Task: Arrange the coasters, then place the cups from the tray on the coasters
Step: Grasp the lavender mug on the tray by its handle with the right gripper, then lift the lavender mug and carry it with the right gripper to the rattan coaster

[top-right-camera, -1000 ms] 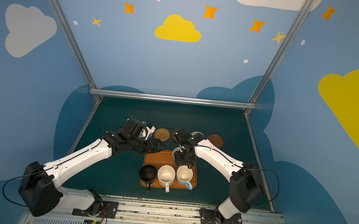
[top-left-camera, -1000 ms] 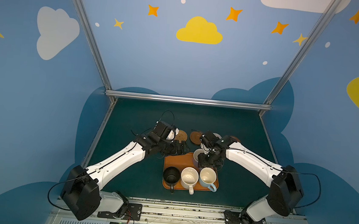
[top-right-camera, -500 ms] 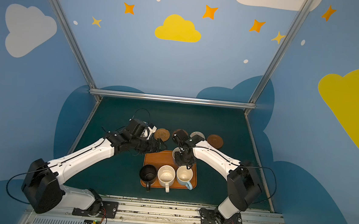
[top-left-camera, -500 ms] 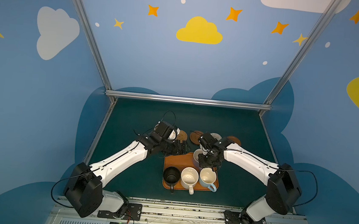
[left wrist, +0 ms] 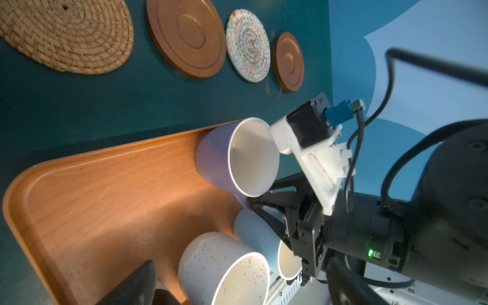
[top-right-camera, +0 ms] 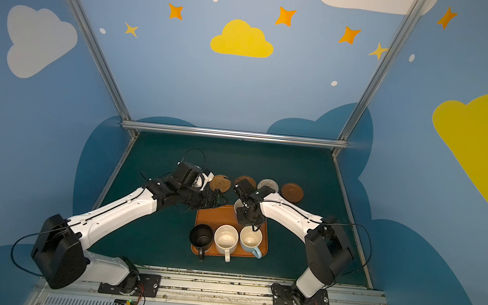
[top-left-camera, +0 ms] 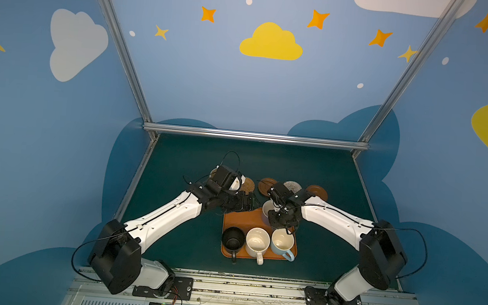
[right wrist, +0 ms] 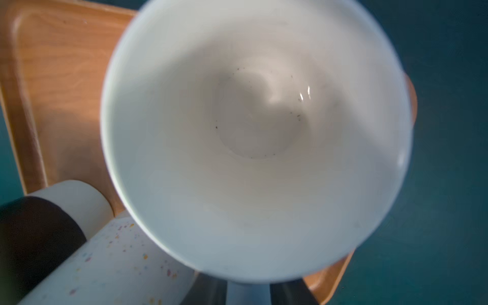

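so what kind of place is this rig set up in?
Probably a lab data-collection booth, not a real kitchen: blue wall panels painted with clouds and stars, bare aluminium frame posts, and two white-and-black robot arms bolted to a metal base rail by a dark green tabletop.

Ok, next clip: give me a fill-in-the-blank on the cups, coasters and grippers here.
1. The right gripper holds the lavender cup by its ____.
2. The tray's front row holds ____ cups.
3. The left wrist view shows ____ bare coasters.
4. The left gripper holds ____.
Missing words: handle; three; four; nothing.
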Robot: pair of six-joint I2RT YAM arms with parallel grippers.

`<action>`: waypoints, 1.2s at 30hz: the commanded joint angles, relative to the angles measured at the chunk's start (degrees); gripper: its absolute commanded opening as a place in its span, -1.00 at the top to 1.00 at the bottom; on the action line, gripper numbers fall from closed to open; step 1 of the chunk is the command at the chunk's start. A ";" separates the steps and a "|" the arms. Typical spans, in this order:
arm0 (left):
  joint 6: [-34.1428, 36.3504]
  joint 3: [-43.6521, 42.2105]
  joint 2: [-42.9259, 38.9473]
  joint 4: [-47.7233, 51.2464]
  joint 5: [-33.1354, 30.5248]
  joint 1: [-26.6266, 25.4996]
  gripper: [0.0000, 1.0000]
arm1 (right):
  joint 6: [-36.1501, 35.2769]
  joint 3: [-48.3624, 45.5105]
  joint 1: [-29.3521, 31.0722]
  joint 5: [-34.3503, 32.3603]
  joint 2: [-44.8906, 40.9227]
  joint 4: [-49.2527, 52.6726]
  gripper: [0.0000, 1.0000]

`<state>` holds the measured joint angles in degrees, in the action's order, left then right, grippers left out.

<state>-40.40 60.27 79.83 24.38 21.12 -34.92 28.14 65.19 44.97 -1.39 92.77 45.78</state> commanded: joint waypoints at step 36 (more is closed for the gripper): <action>-1.24 0.47 -0.44 -2.43 -0.02 -0.20 -0.99 | -0.99 5.21 0.55 0.68 -6.39 0.65 1.00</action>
<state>-40.99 60.27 80.07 23.05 20.99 -34.94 27.57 67.72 45.23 -0.78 89.34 46.98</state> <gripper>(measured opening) 0.996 0.169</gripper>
